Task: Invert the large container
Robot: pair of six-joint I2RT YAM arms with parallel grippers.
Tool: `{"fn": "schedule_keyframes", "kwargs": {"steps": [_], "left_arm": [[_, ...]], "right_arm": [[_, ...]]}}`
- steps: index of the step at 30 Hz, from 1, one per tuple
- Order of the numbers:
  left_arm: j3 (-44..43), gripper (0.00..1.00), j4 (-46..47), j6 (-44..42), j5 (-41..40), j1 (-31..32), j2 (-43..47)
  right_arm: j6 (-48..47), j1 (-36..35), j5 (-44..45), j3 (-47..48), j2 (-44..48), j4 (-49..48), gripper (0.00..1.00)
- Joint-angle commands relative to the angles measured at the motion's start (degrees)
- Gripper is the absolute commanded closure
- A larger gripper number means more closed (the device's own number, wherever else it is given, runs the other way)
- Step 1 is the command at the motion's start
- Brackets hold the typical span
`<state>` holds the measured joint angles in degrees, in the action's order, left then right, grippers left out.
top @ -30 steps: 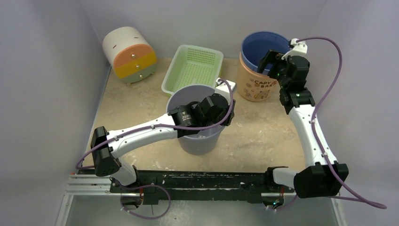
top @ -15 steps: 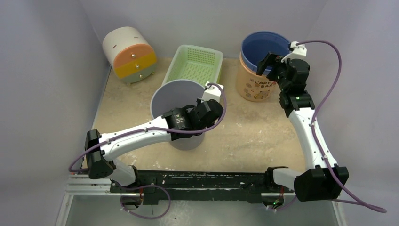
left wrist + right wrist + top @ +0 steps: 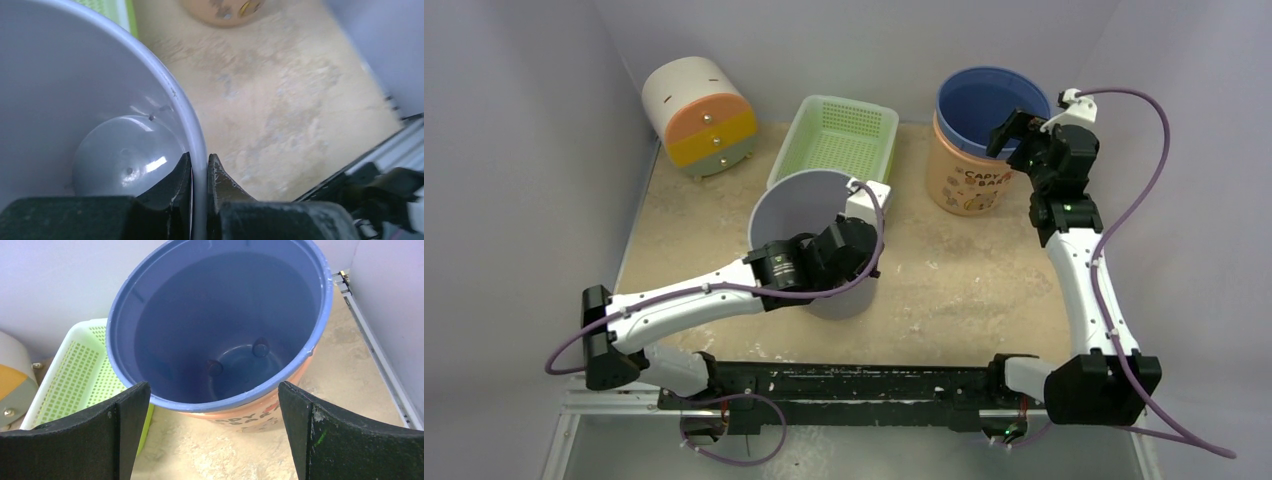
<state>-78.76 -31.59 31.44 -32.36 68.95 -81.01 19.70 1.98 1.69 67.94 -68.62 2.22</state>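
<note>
Both fingers of the left gripper (image 3: 199, 171) clamp the rim of the large grey container (image 3: 796, 205), mouth-up at centre frame, a hold likely meant for rolling it over. Right gripper (image 3: 214, 385), spread apart, hangs by the blue tub (image 3: 220, 315), upper right.

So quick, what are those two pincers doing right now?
Left pincer: closed, pinching the grey container by its rim.
Right pincer: open, holding nothing, near the blue bucket.
</note>
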Motion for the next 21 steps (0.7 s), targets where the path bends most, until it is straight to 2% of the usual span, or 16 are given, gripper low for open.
{"fn": "schedule_keyframes", "kwargs": {"steps": [1,10,13,17,21], "left_arm": [[2.8,1.00,26.6,8.4,11.2,0.6,6.5],[7.0,1.00,49.0,14.8,18.6,0.0,6.4],[13.4,1.00,60.6,23.2,20.6,-2.1,6.3],[26.1,1.00,77.7,34.9,22.4,-7.5,5.9],[32.9,1.00,88.5,40.3,24.6,-11.3,4.0]], "right_arm": [[0.8,1.5,-1.6,1.5,-0.4,-3.0,0.00],[1.0,2.3,-1.7,2.4,-1.6,-3.3,0.00],[0.9,2.5,-1.6,2.8,-1.4,-3.1,0.00],[0.4,2.8,-1.1,3.7,-0.9,-2.5,0.00],[0.5,3.1,-1.7,4.3,-0.5,-2.4,0.00]]}}
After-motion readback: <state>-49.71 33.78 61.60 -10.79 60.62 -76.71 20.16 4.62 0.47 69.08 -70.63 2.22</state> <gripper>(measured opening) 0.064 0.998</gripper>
